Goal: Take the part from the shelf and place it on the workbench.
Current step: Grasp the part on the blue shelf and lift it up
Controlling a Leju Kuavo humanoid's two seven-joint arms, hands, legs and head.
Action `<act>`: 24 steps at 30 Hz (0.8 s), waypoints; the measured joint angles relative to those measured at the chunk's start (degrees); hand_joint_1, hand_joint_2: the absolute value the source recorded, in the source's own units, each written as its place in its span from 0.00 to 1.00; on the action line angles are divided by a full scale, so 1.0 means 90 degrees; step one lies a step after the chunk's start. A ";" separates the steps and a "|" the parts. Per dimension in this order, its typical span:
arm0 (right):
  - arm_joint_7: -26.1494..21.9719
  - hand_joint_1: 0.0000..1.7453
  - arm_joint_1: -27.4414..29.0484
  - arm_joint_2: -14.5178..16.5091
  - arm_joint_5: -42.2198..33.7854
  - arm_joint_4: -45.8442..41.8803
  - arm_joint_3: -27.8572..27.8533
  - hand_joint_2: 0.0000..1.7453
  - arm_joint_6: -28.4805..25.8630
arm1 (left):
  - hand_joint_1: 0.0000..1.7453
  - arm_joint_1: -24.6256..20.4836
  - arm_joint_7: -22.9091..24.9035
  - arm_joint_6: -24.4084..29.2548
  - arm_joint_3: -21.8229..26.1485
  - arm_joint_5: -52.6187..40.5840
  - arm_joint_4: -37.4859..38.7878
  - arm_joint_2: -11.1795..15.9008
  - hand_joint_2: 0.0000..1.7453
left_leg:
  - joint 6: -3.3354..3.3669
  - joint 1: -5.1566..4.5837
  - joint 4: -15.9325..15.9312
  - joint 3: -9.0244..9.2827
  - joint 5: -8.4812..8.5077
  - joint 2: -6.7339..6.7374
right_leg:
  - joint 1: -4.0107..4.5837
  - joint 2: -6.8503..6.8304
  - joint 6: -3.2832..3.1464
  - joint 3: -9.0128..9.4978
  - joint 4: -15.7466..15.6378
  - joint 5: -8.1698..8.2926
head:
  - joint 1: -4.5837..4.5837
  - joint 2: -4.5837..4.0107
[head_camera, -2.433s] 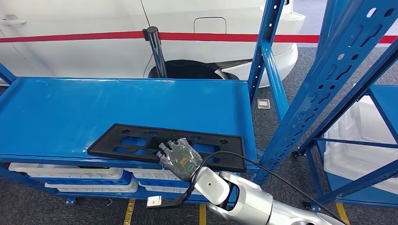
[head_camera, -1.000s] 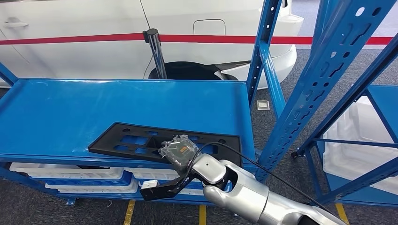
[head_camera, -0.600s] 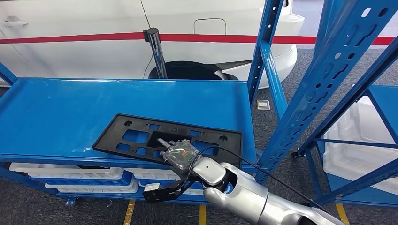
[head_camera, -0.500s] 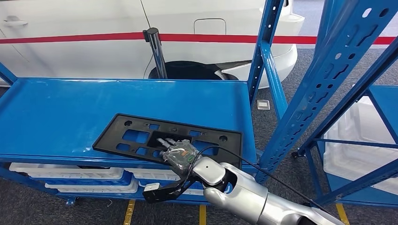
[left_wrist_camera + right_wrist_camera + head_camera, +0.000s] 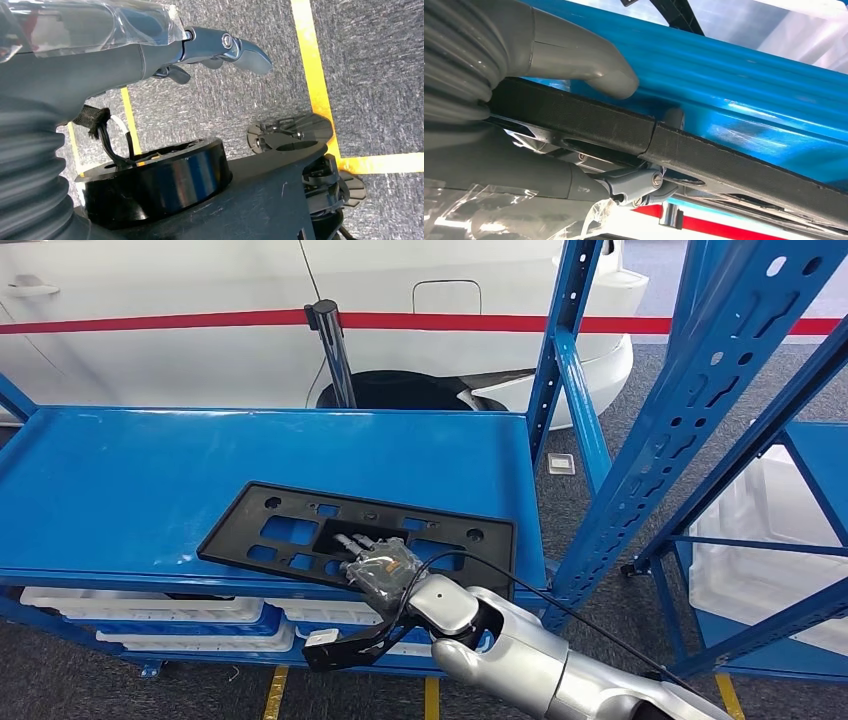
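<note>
Right robot hand [image 5: 381, 571] grips the black part [image 5: 300, 532] at the shelf [image 5: 120, 480] front edge, thumb beneath. You see its left robot hand [image 5: 150, 45] hang empty, fingers loosely apart.

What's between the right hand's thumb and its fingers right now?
The near edge of the black part: in the right wrist view the right hand's thumb sits on one face, fingers on the other.

— What are we seeing behind the rack?
— We're looking at a white car [image 5: 200, 300] behind a red barrier belt.
— And lower down?
— We're spotting white trays [image 5: 140, 605], yellow floor lines [image 5: 312, 75] crossing grey carpet [image 5: 380, 60].
</note>
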 joint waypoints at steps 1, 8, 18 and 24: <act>0.0017 0.00 -0.0002 0.0001 0.0019 0.0000 0.0000 1.00 -0.0012 | 0.00 0.0001 -0.0004 0.0000 0.0000 -0.0009 0.0000 0.0001 1.00 | 0.0000 0.0000 0.0000 0.0001 0.0000 0.0000 | 0.0000 0.0000 0.0000 0.0000 0.0000 0.0000 | 0.0000 0.0000; 0.0108 1.00 -0.0007 0.0002 0.0132 0.0000 0.0000 1.00 -0.0101 | 0.00 0.0004 -0.0016 0.0019 0.0000 -0.0070 0.0000 0.0002 1.00 | 0.0000 0.0000 0.0000 0.0003 0.0000 0.0000 | 0.0000 0.0000 0.0000 -0.0003 0.0000 0.0000 | 0.0000 0.0001; 0.0108 1.00 -0.0010 0.0002 0.0120 0.0000 0.0000 1.00 -0.0183 | 0.00 0.0003 -0.0016 0.0021 0.0000 -0.0083 0.0000 0.0005 1.00 | 0.0000 0.0000 0.0000 0.0001 0.0000 0.0000 | 0.0000 0.0000 0.0000 -0.0006 0.0000 0.0000 | 0.0000 -0.0001; 0.0108 1.00 -0.0030 0.0002 0.0120 0.0000 0.0000 1.00 -0.0216 | 0.00 0.0003 -0.0015 0.0023 0.0000 -0.0083 0.0000 0.0009 1.00 | 0.0000 0.0000 0.0000 0.0001 0.0000 0.0000 | 0.0000 0.0000 0.0000 -0.0006 0.0000 0.0000 | 0.0000 0.0001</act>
